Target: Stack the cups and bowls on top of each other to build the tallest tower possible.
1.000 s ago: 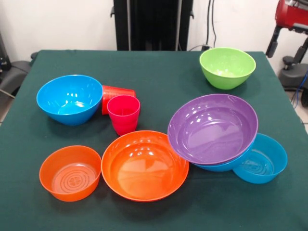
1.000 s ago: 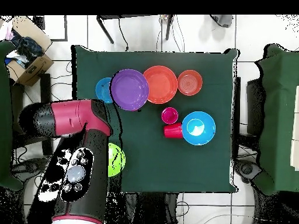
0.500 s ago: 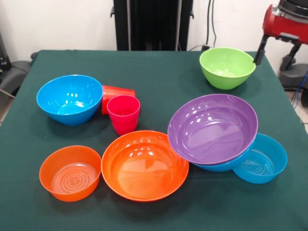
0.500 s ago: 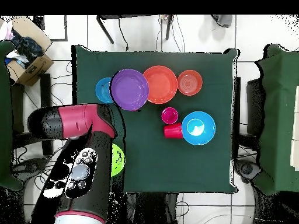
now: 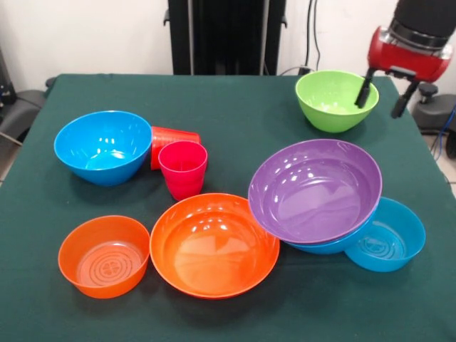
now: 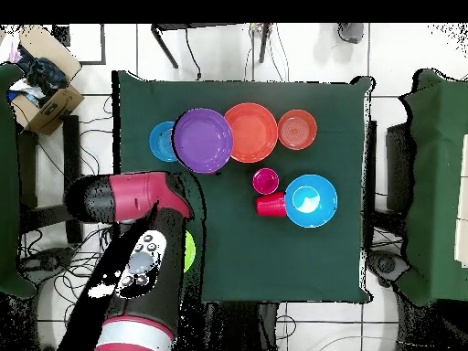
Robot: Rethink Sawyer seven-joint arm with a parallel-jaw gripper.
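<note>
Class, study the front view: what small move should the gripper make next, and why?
Probably lower and close on the lime green bowl's right rim. The gripper is open, one finger over the bowl and one outside its rim, still above it. That bowl stands alone, away from the others, and the purple bowl is already stacked on a blue one.

Bright, even light; glossy purple bowl (image 5: 315, 191) shows soft glare.

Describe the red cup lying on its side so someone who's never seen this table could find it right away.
Start at the deep glossy blue plastic bowl standing alone on the green cloth. Tucked against it lies the red-orange plastic tumbler. The upright pink-magenta plastic cup beside it stands; only this one is tipped over.
</note>
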